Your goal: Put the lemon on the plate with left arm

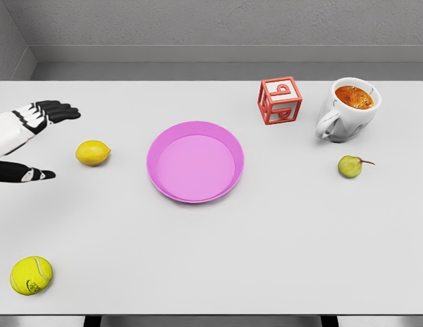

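Lemon (pixel 92 152), yellow, oval, beside pink plate (pixel 195 162)

Glossy plate (pixel 195 162), matt table (pixel 211 259)

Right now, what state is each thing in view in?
left hand: open, holding nothing, left of the lemon
lemon: on the table, not yet plated
plate: empty
mug: upright, filled
letter block: resting on the table
pear: on the table
tennis ball: on the table
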